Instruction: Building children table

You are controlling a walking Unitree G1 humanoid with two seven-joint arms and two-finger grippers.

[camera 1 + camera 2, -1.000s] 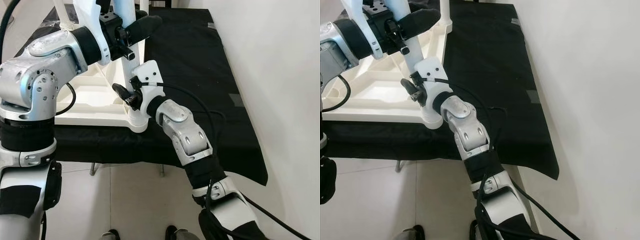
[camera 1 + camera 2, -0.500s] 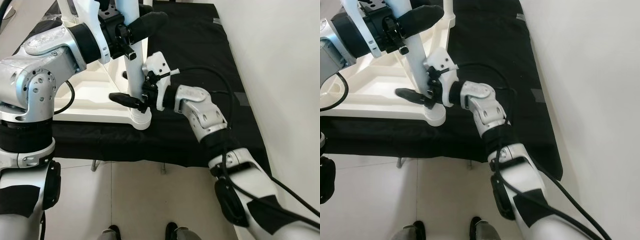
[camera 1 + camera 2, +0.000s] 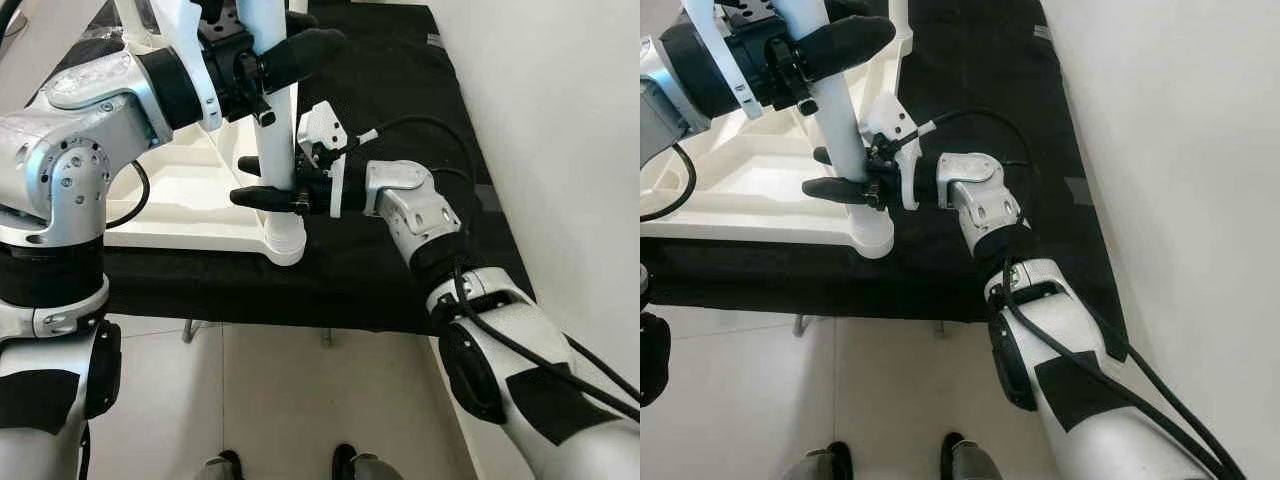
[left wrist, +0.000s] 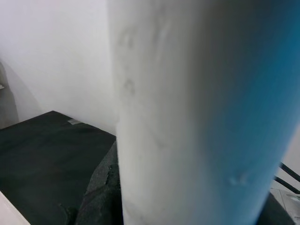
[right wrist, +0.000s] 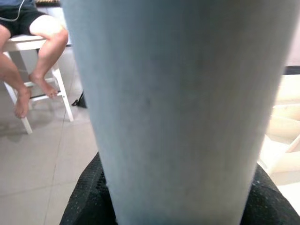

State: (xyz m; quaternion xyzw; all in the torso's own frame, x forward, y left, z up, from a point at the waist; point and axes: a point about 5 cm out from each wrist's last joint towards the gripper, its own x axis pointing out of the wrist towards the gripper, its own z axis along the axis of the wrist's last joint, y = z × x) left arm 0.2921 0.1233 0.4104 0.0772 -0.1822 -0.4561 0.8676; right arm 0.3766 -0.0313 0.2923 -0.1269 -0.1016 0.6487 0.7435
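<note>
Table leg, white and upright, stands in the near right corner socket of the upturned white tabletop, its top cut off by the frame edge. Left gripper is clenched on the leg high up, one finger wrapped around the front, the other hidden behind. Right gripper straddles it lower down, just above the socket, fingers on both sides and grasping the leg. Both wrist cameras are so close that the leg is a pale blur. Black cloth covers the bench, a white wall on the right, pale tiled floor below. A seated person's bare legs show beyond.
</note>
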